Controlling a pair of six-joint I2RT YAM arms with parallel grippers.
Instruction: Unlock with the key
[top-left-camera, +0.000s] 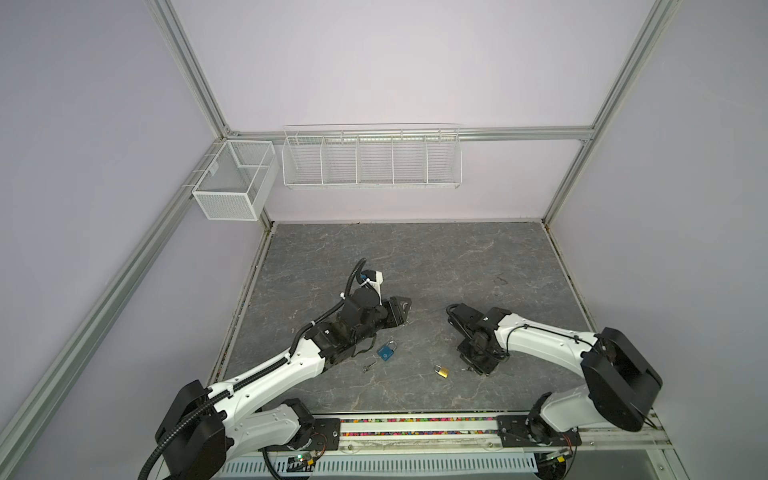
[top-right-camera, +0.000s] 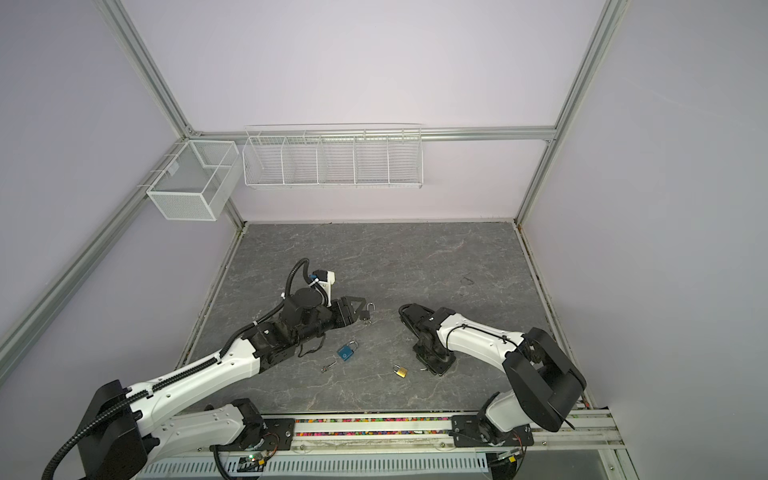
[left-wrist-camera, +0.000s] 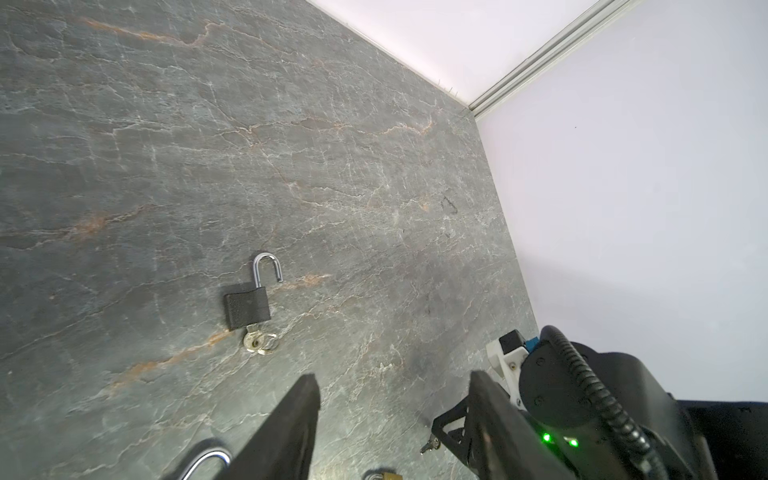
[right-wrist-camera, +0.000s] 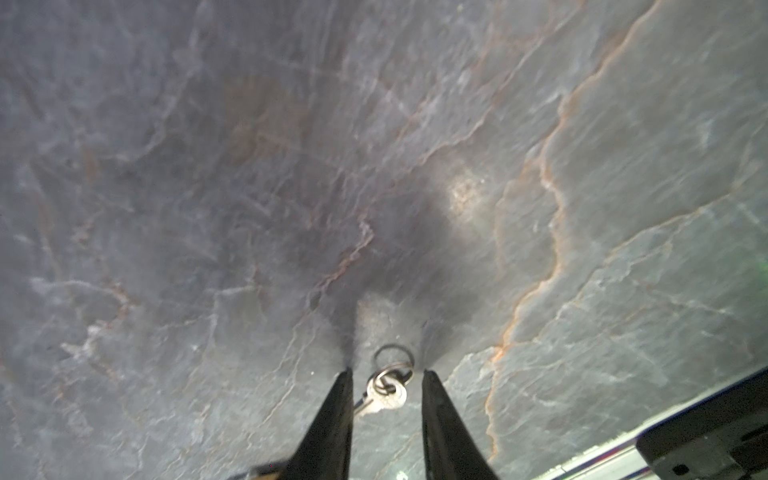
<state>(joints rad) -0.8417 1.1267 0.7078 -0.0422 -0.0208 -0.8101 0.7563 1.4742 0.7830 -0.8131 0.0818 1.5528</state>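
Observation:
A small silver key on two rings lies flat on the stone tabletop. My right gripper points straight down over it, open, with one finger on each side of the key; a gap shows at one finger. In both top views this gripper stands at the table's front right. A black padlock lies with its shackle swung open and a key in its base. My left gripper hovers just short of it, open and empty. In a top view the black padlock sits at the left gripper's tips.
A blue padlock lies with its shackle closed beside the left forearm, a loose key just in front of it. A brass padlock sits left of the right gripper. White wire baskets hang on the back wall.

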